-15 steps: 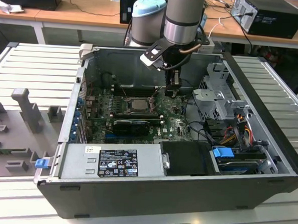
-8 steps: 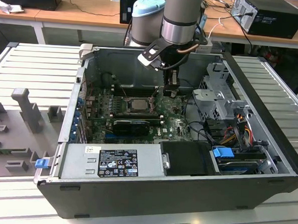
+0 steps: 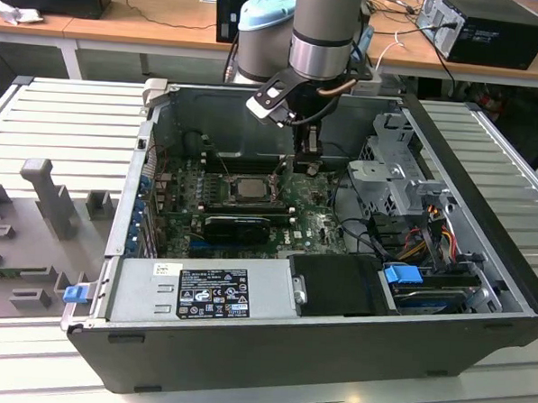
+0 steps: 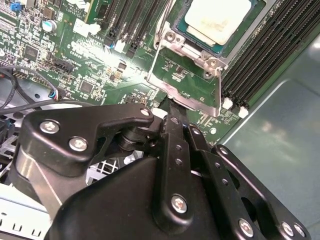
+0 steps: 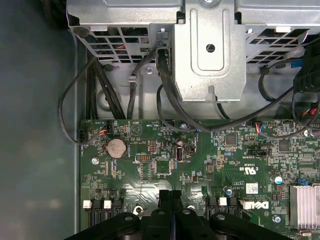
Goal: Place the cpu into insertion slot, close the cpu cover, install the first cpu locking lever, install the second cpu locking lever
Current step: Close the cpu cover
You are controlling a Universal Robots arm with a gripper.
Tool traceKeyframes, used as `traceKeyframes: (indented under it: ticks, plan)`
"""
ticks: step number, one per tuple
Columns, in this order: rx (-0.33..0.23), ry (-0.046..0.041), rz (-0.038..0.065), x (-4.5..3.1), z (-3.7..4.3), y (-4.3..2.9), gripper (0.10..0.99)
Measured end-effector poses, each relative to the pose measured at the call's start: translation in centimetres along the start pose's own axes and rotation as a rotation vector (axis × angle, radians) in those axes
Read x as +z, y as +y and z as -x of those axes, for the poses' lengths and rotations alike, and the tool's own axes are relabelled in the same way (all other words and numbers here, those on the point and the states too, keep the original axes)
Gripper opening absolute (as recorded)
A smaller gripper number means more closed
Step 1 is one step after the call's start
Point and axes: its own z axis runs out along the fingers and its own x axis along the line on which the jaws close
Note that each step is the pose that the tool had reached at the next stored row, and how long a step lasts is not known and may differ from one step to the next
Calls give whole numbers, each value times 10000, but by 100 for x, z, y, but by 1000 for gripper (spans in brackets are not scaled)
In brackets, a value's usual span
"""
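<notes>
Pale beige-silver, the cpu lies flat in the insertion slot, a little way beyond the tips of the pincer. Between the two stands the cpu cover, a thin silver-grey frame tilted up and open off the slot. We see the green motherboard through its window. The cover's nearest edge sits right at the pincer's tips, but we cannot tell whether they touch it. Long black memory slots run beside the slot, further from the pincer than the cover.

In both wrist views the pincer's two black fingers are pressed together, and we see nothing held between them.

In the exterior view the arm reaches down into an open computer case that lies on its side on a ribbed grey desk. The pincer hangs low over the board, and the cpu is near it, toward the exterior view's left. A grey power supply fills the case edge well apart from the pincer.

In the first wrist view the board stretches out ahead of the closed tips, with a round coin cell on it. Past the board's edge, black cables loop up to a grey metal drive cage. A finned heatsink sits off to one side of the pincer
</notes>
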Motion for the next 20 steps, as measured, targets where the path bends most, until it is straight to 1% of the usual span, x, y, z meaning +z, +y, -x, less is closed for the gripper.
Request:
traceKeyframes:
  ticks: [20]
  plan:
    - [0, 0, 0, -3, 1, -69, 106]
